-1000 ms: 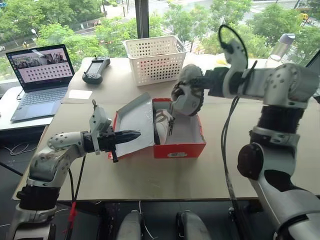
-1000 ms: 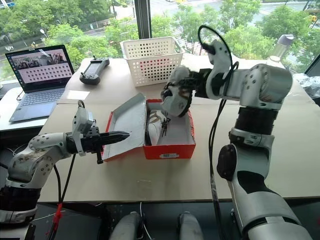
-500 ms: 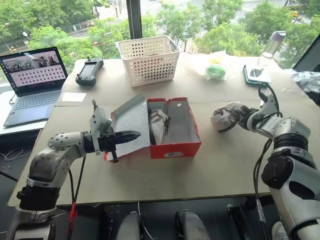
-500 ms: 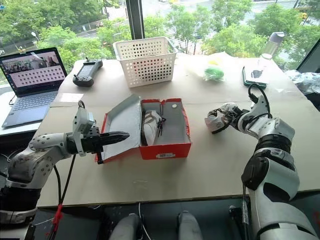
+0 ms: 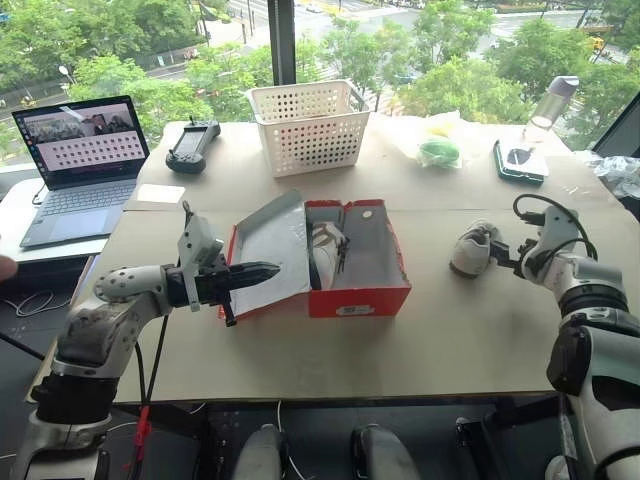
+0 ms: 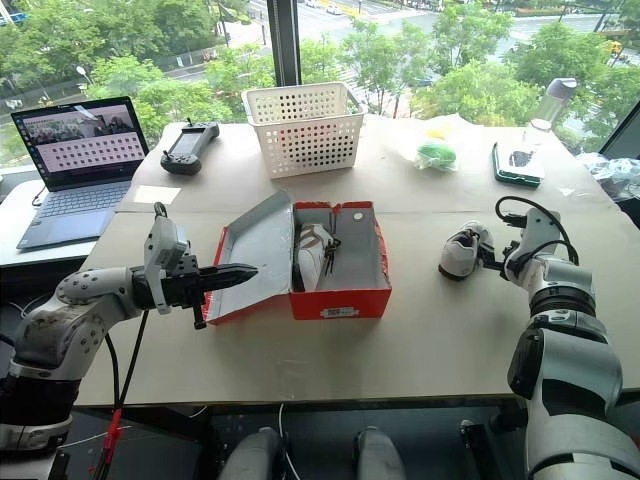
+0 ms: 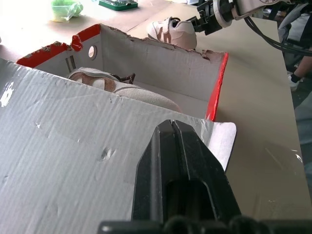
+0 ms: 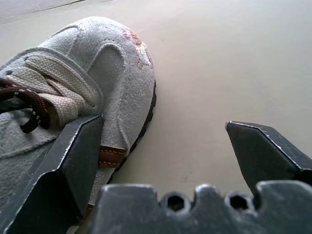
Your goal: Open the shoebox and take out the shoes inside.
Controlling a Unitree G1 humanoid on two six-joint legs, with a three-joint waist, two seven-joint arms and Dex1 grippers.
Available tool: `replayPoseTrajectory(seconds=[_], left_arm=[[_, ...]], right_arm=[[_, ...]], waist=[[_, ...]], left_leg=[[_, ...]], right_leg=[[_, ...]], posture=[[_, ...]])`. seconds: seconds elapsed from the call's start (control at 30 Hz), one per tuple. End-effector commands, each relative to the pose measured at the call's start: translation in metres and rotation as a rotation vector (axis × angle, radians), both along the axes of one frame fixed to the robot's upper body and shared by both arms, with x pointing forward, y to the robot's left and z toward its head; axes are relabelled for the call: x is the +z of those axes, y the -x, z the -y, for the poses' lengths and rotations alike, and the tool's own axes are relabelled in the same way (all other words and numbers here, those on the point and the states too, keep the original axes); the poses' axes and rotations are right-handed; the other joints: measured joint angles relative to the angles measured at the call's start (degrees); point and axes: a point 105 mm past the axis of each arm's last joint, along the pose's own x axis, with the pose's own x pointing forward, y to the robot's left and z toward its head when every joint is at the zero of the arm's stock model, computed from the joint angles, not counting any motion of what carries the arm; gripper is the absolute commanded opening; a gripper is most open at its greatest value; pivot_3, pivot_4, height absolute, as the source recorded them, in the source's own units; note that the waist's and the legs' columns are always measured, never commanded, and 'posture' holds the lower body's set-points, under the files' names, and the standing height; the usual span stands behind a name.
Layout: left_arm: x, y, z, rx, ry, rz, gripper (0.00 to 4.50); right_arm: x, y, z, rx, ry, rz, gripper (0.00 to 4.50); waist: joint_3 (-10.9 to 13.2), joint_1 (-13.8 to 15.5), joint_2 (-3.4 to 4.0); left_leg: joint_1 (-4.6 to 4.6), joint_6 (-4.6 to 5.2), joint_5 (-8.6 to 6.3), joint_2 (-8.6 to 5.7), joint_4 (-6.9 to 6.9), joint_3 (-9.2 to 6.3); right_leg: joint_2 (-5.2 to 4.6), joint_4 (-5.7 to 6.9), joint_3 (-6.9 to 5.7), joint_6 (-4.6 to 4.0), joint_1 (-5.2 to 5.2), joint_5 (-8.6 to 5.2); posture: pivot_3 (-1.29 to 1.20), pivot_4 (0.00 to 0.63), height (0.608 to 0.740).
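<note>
Altogether, 1 shoebox (image 5: 345,262), 2 shoes: 1 inside (image 5: 325,255), 1 outside (image 5: 470,250).

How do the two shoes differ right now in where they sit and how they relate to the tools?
The shoe on the table rests on bare tabletop to the right of the shoebox; the shoe in the box lies against the box's left wall. The shoe on the table sits at the right tool, whose fingers are spread open; the shoe in the box has no tool near it, as the shut left tool rests on the opened lid. Both are pale sneakers with dark laces.
</note>
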Motion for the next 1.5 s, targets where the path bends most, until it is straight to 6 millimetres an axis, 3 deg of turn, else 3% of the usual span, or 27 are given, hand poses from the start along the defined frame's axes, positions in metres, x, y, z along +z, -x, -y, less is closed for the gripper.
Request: replayPoseTrajectory(seconds=[0.03,0.13,0.27,0.43,0.47,0.53,0.57,0.63,0.7,0.87,1.0,1.13,1.23,1.4,1.5], left_arm=[[0.009,0.002,0.000,-0.011,-0.004,0.035,0.00],[0.009,0.003,0.000,-0.013,-0.007,0.036,0.00],[0.009,0.004,0.001,-0.016,-0.007,0.033,0.00],[0.009,0.005,0.002,-0.018,-0.005,0.031,0.00],[0.009,0.005,0.002,-0.018,-0.004,0.030,0.00],[0.008,0.005,0.002,-0.021,-0.003,0.028,0.00],[0.009,0.005,0.003,-0.022,-0.001,0.027,0.00],[0.009,0.004,0.003,-0.025,-0.001,0.027,0.00],[0.008,0.004,0.004,-0.028,-0.001,0.026,0.00],[0.007,0.003,0.006,-0.036,0.000,0.022,0.00],[0.006,0.003,0.008,-0.043,0.003,0.018,0.00],[0.007,0.003,0.008,-0.042,0.001,0.017,0.00],[0.006,0.003,0.006,-0.035,-0.004,0.016,0.00],[0.006,0.004,0.004,-0.031,-0.010,0.013,0.00],[0.005,0.004,0.004,-0.033,-0.011,0.012,0.00]], right_arm=[[0.030,0.004,0.024,-0.013,0.214,-0.002,4.48],[0.088,-0.009,0.011,0.100,0.287,0.122,4.48],[0.156,-0.004,-0.034,0.358,0.378,0.262,4.48],[0.207,0.019,-0.080,0.511,0.395,0.355,4.48],[0.211,0.023,-0.097,0.573,0.350,0.370,4.48],[0.218,0.037,-0.160,0.787,0.097,0.386,4.48],[0.216,0.046,-0.192,0.893,-0.020,0.361,4.48],[0.205,0.054,-0.220,0.973,-0.083,0.291,4.23],[0.193,0.059,-0.229,0.985,-0.126,0.233,3.79],[0.151,0.070,-0.256,1.045,-0.130,0.053,2.15],[0.129,0.076,-0.274,1.085,-0.120,-0.011,2.15],[0.120,0.073,-0.279,1.058,-0.098,-0.011,2.15],[0.121,0.066,-0.276,1.004,-0.075,0.025,2.78],[0.123,0.072,-0.293,1.060,-0.064,0.047,4.43],[0.119,0.072,-0.309,1.086,-0.098,0.032,4.48]], waist=[[0.0,0.2,-0.01],[0.1,0.4,0.08],[0.2,-0.2,0.27],[0.2,-0.4,0.29],[0.2,-0.3,0.29],[0.2,-0.4,0.29],[0.2,-0.7,0.29],[0.2,-1.3,0.29],[0.2,-1.0,0.27],[0.1,0.9,0.23],[0.1,0.6,0.18],[0.1,0.4,0.19],[0.1,0.2,0.18],[0.1,-0.1,0.19],[0.1,-0.5,0.19]], left_leg=[[0.00,0.01,0.00,0.00,0.00,0.00],[-0.16,0.06,0.03,-0.06,0.00,0.03],[-0.35,0.18,0.00,-0.08,-0.06,0.01],[-0.22,0.21,-0.03,0.07,-0.41,0.16],[-0.20,0.20,-0.03,0.11,-0.43,0.32],[-0.19,0.20,-0.02,0.14,-0.44,0.41],[-0.19,0.19,-0.02,0.14,-0.43,0.47],[-0.18,0.20,-0.02,0.18,-0.43,0.56],[-0.22,0.18,0.01,0.18,-0.43,0.46],[-0.54,0.14,0.04,0.10,-0.36,0.73],[-0.69,0.15,0.03,0.05,-0.30,0.78],[-0.77,0.15,0.04,0.10,-0.28,0.75],[-0.74,0.15,0.04,0.11,-0.26,0.75],[-0.76,0.15,0.04,0.12,-0.12,0.74],[-0.76,0.16,0.04,0.16,-0.11,0.74]], right_leg=[[0.00,-0.03,0.03,0.01,0.01,0.00],[-0.06,-0.02,0.25,0.09,-0.19,0.04],[-0.01,0.01,0.43,0.21,-0.49,0.09],[0.18,0.04,0.45,0.34,-0.62,0.15],[0.22,0.04,0.43,0.31,-0.62,0.13],[0.21,0.05,0.44,0.30,-0.66,0.13],[0.19,0.06,0.47,0.29,-0.69,0.13],[0.15,0.20,0.63,0.27,-0.88,0.19],[0.22,0.38,0.72,0.15,-1.01,0.26],[0.01,0.20,0.49,0.01,-1.09,0.33],[-0.04,0.12,0.52,0.01,-1.15,0.43],[0.09,0.26,0.50,0.01,-1.26,0.44],[0.09,0.27,0.50,0.02,-1.24,0.44],[0.08,0.32,0.50,0.22,-1.23,0.35],[0.11,0.34,0.50,0.22,-1.23,0.35]], posture=[[0.00,0.150,0.733],[0.00,0.150,0.733],[0.00,0.150,0.733],[0.00,0.150,0.733],[0.00,0.150,0.733],[0.00,0.150,0.733],[0.00,0.150,0.733],[0.00,0.150,0.733],[0.00,0.150,0.733],[0.00,0.150,0.733],[0.00,0.150,0.733],[0.00,0.150,0.733],[0.00,0.150,0.733],[0.00,0.150,0.733],[0.00,0.150,0.733]])
